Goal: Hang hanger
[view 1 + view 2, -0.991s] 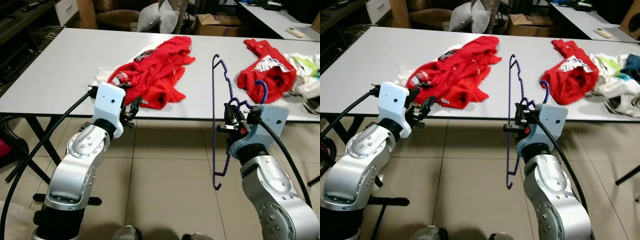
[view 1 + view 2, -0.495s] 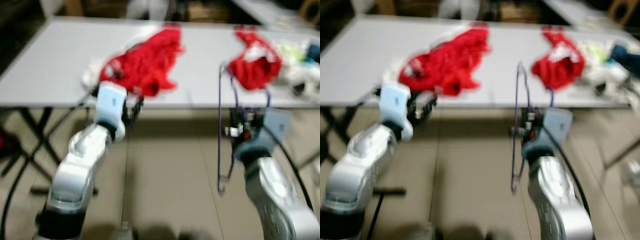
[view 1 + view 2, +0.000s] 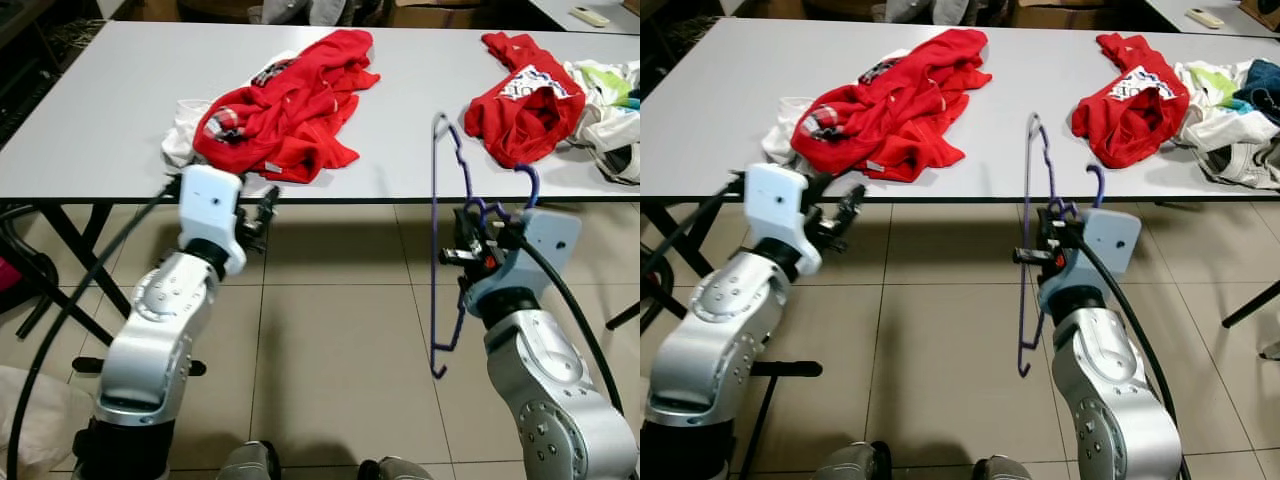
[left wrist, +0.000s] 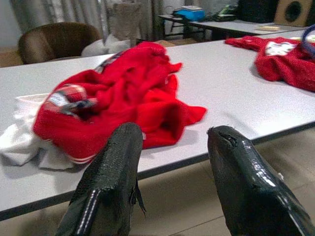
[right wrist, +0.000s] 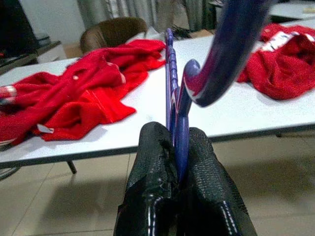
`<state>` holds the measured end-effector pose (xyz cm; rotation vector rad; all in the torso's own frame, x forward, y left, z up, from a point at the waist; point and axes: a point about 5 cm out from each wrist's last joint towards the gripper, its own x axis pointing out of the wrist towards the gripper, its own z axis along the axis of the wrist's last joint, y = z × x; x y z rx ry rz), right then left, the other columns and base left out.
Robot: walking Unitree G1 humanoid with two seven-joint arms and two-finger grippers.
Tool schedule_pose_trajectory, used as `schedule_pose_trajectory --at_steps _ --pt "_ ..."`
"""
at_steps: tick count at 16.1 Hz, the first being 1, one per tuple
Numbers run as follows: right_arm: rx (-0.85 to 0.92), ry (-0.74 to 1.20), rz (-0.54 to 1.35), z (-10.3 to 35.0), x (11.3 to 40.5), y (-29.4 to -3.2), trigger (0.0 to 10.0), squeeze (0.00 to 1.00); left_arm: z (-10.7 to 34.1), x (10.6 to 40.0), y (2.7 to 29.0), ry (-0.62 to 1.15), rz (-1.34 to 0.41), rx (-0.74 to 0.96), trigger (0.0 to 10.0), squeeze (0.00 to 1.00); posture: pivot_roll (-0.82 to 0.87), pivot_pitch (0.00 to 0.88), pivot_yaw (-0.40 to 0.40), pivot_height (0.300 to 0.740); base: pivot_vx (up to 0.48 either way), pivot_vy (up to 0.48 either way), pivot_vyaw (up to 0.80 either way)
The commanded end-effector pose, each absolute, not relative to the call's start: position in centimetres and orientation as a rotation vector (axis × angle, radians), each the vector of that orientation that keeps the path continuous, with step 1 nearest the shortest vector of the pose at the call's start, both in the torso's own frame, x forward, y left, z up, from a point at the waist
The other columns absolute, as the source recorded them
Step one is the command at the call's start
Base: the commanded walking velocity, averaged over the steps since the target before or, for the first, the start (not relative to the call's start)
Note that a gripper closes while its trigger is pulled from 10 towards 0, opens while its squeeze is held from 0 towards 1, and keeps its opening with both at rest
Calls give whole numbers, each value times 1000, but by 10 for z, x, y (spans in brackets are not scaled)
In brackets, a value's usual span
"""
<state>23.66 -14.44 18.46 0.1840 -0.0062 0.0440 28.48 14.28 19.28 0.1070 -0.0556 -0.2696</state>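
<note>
Left eye view: we see the right tool (image 3: pixel 470 243) clamped on a purple hanger (image 3: pixel 437 250), held upright before the white worktop (image 3: pixel 100 110); the left tool (image 3: pixel 262 212) sits near the edge.

Left wrist view: its fingers (image 4: pixel 110 182) are spread, facing a red garment (image 4: pixel 123 93).

Right wrist view: fingers (image 5: pixel 157 162) pinch the hanger.

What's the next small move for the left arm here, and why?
Probably ease the left gripper forward to the nearest edge of the red shirt. Its fingers are open and empty at the table edge, just short of the cloth, while the right gripper is clamped on the purple hanger, upright and off the table, ready for a garment.
</note>
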Motion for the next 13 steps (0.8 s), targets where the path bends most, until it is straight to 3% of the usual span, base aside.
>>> schedule_pose_trajectory --at_steps 1,5,13 --pt "163 -19 60 186 238 -143 10000 0 193 286 146 -55 -246 108 10000 0 19 59 -21 740 0 0 0" --pt "20 -33 148 185 241 -139 10000 0 192 286 148 -61 -236 109 10000 0 23 58 -35 740 0 0 0" --pt "127 -4 158 179 240 -138 10000 0 193 284 148 -58 -233 109 10000 0 31 72 -39 740 0 0 0"
